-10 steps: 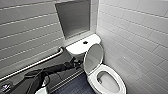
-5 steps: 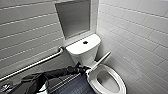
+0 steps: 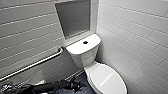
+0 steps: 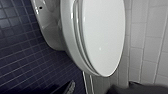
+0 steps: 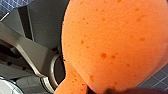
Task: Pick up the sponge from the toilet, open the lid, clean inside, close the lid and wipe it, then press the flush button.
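The white toilet [image 3: 105,77] stands in the corner with its lid [image 3: 108,80] down flat. The dark round flush button [image 3: 85,42] sits in the middle of the tank top. My left arm comes in low from the left, and my left gripper [image 3: 75,86] hovers over the floor just left of the bowl, open and empty. In the left wrist view the shut lid [image 4: 102,35] and bowl [image 4: 53,27] loom close. The orange sponge [image 5: 112,45] is pinched in my shut right gripper [image 5: 82,87], close to the camera.
A metal grab bar [image 3: 32,65] runs along the grey tiled wall on the left. White tiled wall [image 3: 135,40] closes in on the toilet's right. Dark blue floor tiles [image 4: 22,65] lie left of the bowl. A recessed grey panel [image 3: 73,17] sits above the tank.
My left arm has drawn back from the toilet and dropped low toward the floor. The lid looked partly raised earlier and now lies flat.
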Available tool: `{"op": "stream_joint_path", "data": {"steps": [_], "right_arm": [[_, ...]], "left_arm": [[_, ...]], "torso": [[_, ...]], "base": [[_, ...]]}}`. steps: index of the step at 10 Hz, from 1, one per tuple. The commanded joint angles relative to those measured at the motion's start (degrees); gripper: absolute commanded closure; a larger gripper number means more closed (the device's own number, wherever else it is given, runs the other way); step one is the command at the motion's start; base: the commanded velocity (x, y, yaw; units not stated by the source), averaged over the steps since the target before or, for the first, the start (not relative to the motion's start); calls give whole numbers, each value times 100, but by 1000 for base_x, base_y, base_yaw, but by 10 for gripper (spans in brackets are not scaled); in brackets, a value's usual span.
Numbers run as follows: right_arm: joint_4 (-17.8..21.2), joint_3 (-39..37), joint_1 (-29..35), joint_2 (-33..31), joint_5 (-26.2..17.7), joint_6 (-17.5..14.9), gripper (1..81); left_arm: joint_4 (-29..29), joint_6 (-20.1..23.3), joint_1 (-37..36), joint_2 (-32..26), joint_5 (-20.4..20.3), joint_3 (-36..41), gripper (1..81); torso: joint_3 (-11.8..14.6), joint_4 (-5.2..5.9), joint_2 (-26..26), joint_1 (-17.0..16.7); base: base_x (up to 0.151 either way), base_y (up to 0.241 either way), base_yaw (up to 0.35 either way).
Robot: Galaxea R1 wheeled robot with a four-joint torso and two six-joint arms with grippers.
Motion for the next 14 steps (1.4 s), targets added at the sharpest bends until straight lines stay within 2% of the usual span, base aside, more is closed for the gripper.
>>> {"op": "stream_joint_path", "data": {"steps": [1,3,5,7,8,10,12,14], "right_arm": [[-149,81,-147,23,-435,0,811],[-236,423,-121,-100,-435,-53,811],[-316,644,-103,-188,-435,-53,811],[-298,803,-103,-206,-435,26,811],[-236,864,-112,-215,-435,43,811],[-263,1321,-94,-496,-427,43,811],[-210,2337,28,-1381,-356,52,811],[-149,3285,239,-2302,-191,201,811]], "left_arm": [[1604,68,1338,-1137,370,1213,10],[2122,77,2410,-1269,293,933,10],[2688,77,3456,-1305,-438,773,10],[2793,85,4169,-1278,-1317,474,10],[2802,94,4432,-1217,-1607,360,10],[3171,208,4802,-979,-1563,167,10],[3566,270,5119,-717,-1554,-131,10],[3724,305,5330,-349,-1563,-612,10]], "torso": [[0,0,0,0],[0,0,0,0],[0,0,0,0],[2,0,-2,0],[2,0,-2,0],[5,0,-4,-5],[9,0,-4,-7],[11,0,-6,-11]], "base": [[0,0,0],[0,0,0],[0,0,0],[0,0,0],[0,0,0],[0,0,0],[0,0,0],[0,0,0]]}}
